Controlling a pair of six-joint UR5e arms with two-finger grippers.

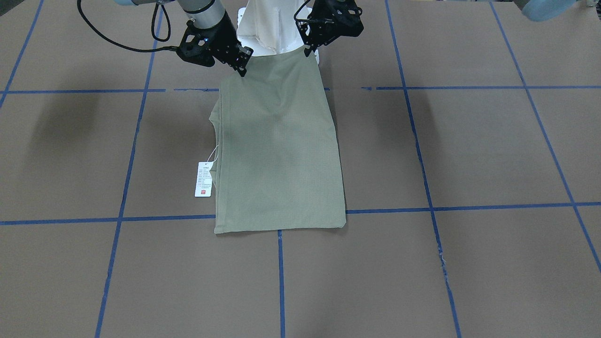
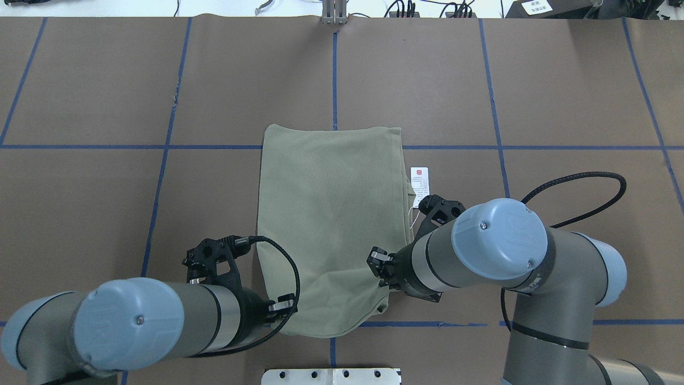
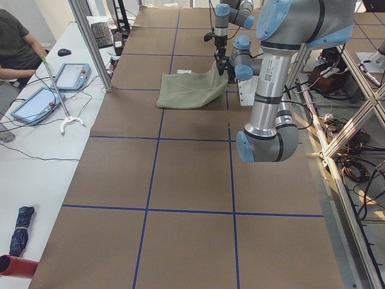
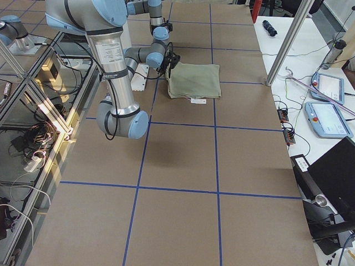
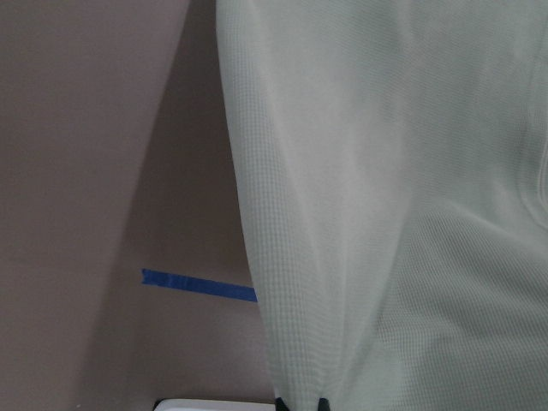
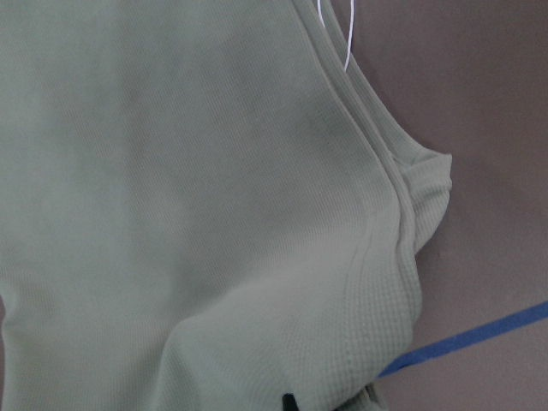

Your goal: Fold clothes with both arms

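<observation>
Overhead exterior view: nearest the robot, left gripper (image 1: 308, 50) and right gripper (image 1: 242, 69) each clamp a near corner of the shirt (image 2: 331, 214), lifted off the table (image 2: 107, 214). Likely step: cross fold. Next, carry both corners evenly toward the far edge. The shirt's long axis runs away from the robot; the hang tag (image 2: 420, 186) projects rightward.

2 silver-grey arms (image 2: 427, 256), light-blue caps (image 2: 499, 238), black cables (image 2: 598, 173)
</observation>
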